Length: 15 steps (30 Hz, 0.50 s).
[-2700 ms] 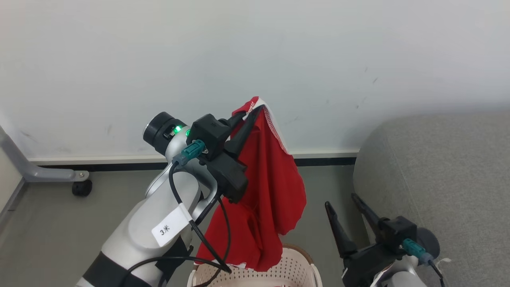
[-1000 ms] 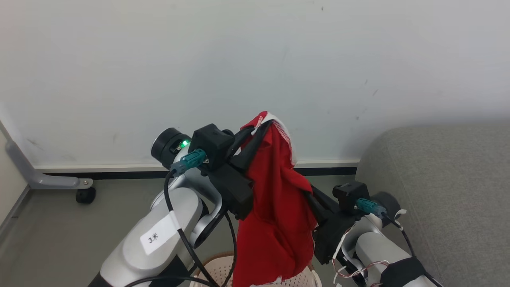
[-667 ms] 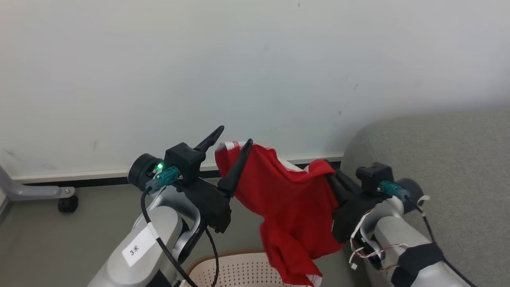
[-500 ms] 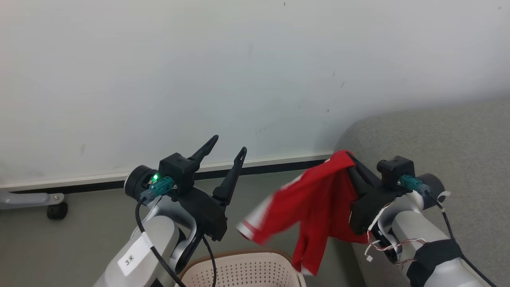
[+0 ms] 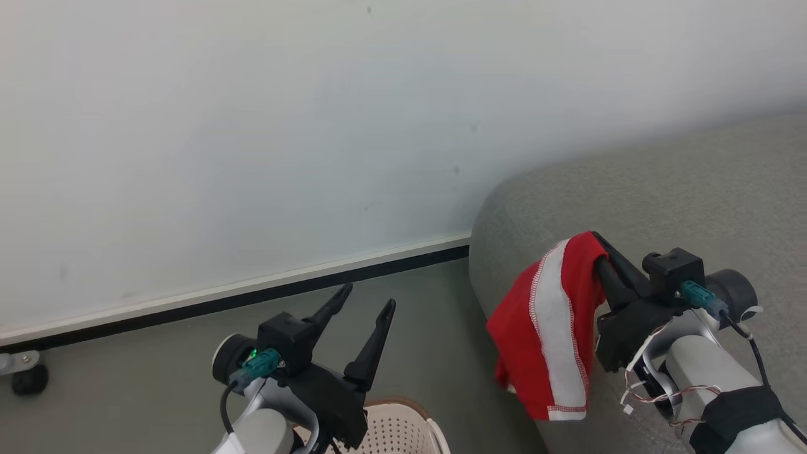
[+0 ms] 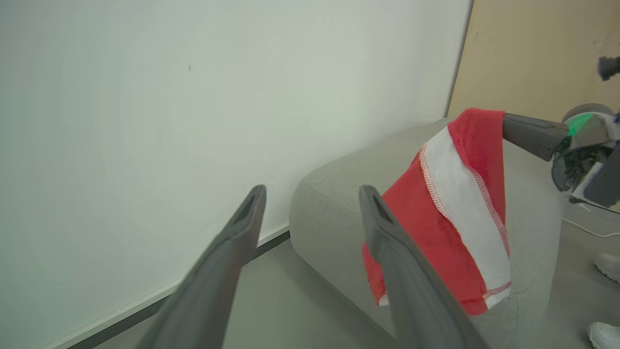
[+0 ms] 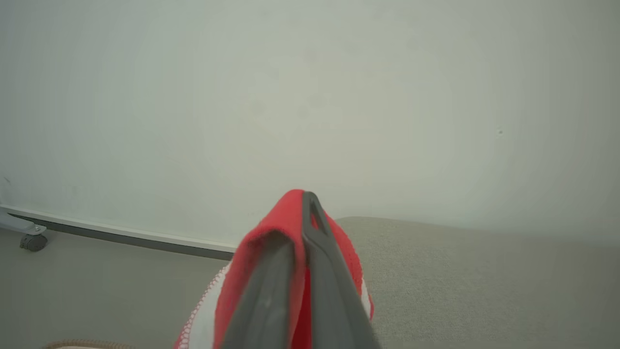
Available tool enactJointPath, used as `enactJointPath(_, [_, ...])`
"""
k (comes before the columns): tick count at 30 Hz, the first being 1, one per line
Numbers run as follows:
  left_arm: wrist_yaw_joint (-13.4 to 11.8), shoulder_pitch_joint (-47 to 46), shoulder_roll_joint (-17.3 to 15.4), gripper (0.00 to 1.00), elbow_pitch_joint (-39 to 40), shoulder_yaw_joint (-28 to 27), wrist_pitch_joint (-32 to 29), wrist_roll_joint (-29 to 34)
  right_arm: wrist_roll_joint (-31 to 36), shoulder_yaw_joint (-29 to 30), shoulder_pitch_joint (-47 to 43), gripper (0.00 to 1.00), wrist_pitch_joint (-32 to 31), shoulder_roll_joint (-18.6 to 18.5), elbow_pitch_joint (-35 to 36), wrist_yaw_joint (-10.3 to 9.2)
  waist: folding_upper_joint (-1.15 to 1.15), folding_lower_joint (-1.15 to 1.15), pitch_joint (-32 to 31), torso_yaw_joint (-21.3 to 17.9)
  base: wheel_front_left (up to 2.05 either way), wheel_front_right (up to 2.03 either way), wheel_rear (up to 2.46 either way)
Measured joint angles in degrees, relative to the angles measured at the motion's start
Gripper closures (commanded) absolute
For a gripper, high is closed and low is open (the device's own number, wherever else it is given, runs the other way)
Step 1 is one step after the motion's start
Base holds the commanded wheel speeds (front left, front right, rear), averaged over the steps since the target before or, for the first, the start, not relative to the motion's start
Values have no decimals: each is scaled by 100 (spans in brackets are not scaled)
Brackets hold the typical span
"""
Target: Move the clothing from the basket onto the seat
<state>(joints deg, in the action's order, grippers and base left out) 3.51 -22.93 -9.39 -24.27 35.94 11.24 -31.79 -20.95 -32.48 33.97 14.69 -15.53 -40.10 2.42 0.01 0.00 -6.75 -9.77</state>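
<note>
A red garment with a broad white stripe, the clothing (image 5: 555, 334), hangs from my right gripper (image 5: 599, 247), which is shut on its top fold over the left end of the grey seat (image 5: 693, 189). The right wrist view has the red fabric (image 7: 252, 257) pinched between the two shut fingers, with the seat (image 7: 460, 271) behind. My left gripper (image 5: 369, 297) is open and holds nothing, low above the cream basket (image 5: 403, 429). In the left wrist view the open fingers (image 6: 397, 261) point toward the hanging clothing (image 6: 460, 208) and the seat (image 6: 334, 194).
A white wall with a pale skirting board and dark strip (image 5: 252, 296) runs behind. Grey floor (image 5: 126, 378) lies left of the seat. A black caster (image 5: 28, 380) on a grey frame foot sits at far left. A person's white shoe (image 6: 608, 264) shows by the seat.
My left gripper opened and let go of the clothing; the right gripper carried it rightward over the seat's end. The head camera swung right, and the left arm dropped lower.
</note>
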Motion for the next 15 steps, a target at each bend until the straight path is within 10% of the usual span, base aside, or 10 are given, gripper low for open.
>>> enactJointPath(15, [-123,532,281,0,346,188,155,2,190,114,-314,100,1,-402,1083,-98,0,0,85,-1041,0,0,0])
